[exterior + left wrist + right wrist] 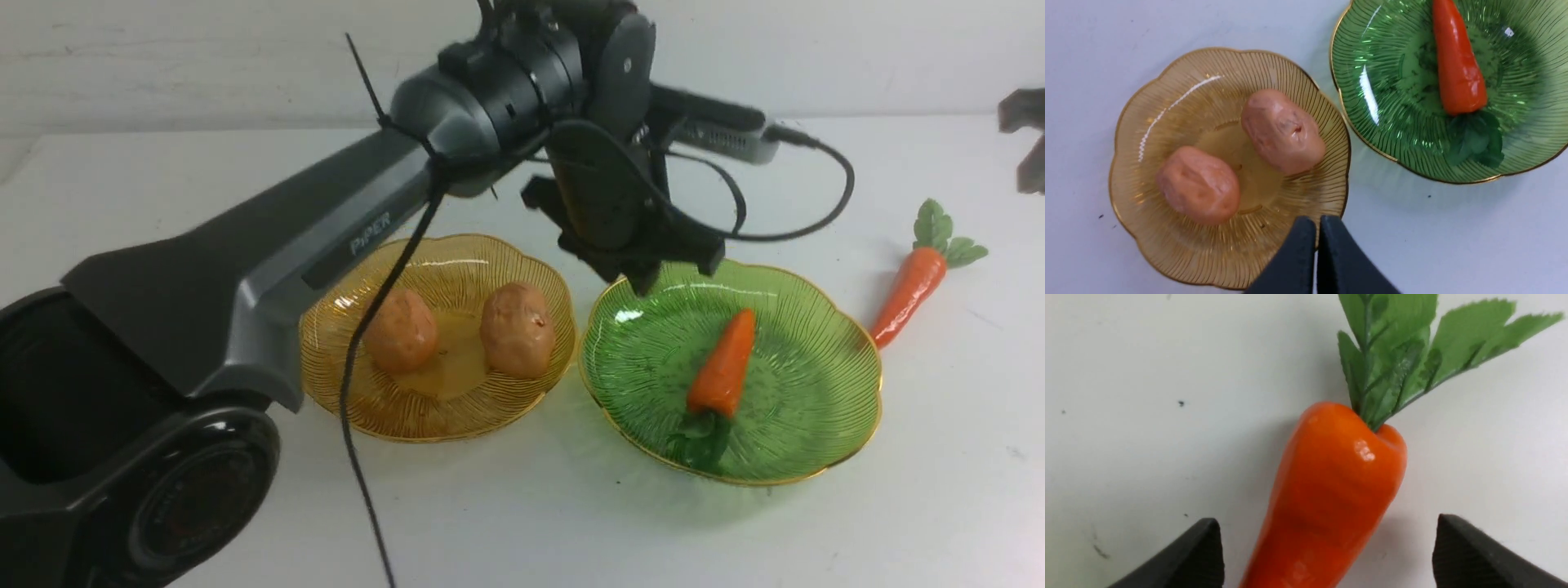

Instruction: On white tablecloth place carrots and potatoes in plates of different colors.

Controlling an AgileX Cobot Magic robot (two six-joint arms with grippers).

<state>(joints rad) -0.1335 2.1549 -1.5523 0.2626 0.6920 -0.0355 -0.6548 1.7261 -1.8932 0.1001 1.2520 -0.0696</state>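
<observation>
Below the spread right end effector (1327, 518) lies a carrot (1333, 477).

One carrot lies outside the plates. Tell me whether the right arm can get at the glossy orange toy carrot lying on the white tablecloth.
Probably yes. The right gripper is open with its fingers either side of the glossy orange toy carrot on the white tablecloth; nothing else lies between them.
</observation>
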